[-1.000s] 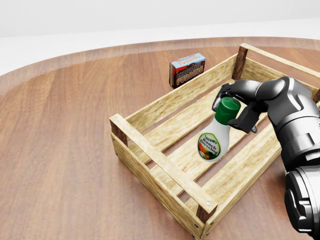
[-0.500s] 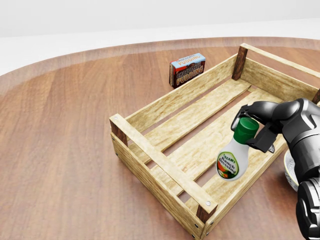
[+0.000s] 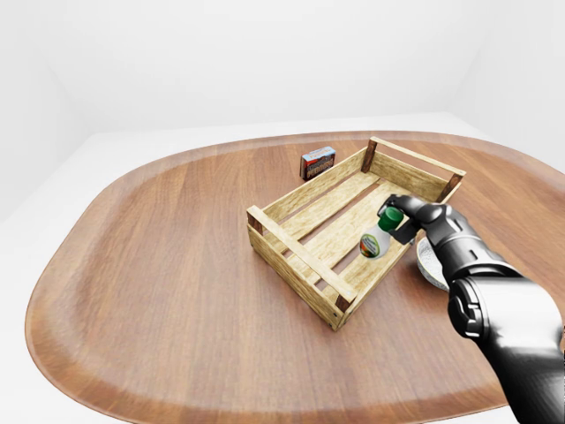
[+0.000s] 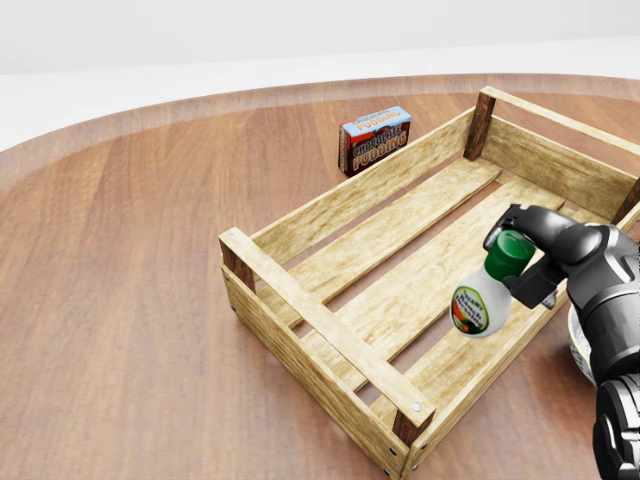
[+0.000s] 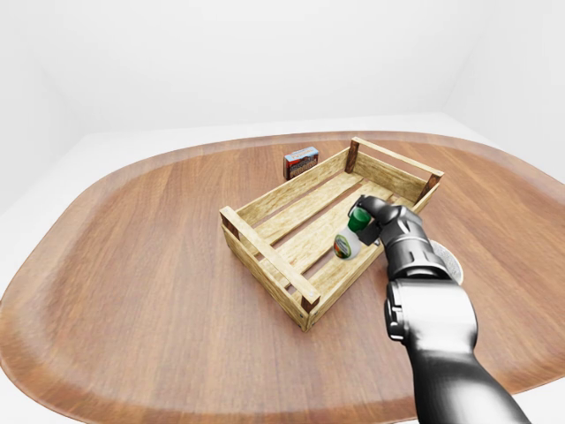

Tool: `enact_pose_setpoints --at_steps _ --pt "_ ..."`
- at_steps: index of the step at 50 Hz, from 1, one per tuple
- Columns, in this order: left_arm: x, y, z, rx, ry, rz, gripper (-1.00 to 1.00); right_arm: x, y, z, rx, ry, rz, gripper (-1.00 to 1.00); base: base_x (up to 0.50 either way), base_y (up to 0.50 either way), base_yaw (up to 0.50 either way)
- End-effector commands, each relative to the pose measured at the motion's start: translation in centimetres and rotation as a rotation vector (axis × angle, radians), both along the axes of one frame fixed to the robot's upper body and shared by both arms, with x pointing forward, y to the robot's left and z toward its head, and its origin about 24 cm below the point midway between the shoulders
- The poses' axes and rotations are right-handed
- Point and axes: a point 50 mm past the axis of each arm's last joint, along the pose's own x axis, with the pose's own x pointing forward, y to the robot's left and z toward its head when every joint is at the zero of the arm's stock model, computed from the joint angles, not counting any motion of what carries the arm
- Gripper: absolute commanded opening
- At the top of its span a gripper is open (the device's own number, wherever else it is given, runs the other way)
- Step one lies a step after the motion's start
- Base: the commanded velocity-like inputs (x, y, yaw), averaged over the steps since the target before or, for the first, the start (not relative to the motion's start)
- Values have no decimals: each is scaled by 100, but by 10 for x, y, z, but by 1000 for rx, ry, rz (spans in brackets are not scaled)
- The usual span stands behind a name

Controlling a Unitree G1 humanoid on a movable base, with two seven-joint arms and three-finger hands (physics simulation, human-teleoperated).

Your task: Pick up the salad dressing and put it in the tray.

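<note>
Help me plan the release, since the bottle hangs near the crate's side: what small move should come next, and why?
Probably lower it a little, then let go. The right hand grips the bottle by its green cap, tilted, over the slats just inside the crate wall nearest the arm.

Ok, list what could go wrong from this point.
The right hand grips the white salad dressing bottle only by its green cap, tilted, so it might slip or tip when released. It hangs close to the slatted wooden tray's right-hand wall and could knock it or land outside, by the white bowl.
</note>
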Motion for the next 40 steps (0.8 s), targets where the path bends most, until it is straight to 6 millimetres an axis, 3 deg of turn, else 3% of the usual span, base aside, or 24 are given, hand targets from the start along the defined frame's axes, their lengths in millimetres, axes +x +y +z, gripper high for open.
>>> enact_pose_setpoints --at_steps 1,40 --pt "2 1 -2 -4 11 3 100 -1 3 -8 10 -11 -11 -100 0 0 0" --pt "3 3 -4 -3 25 9 100 -11 -3 -22 -13 83 6 -100 0 0 0"
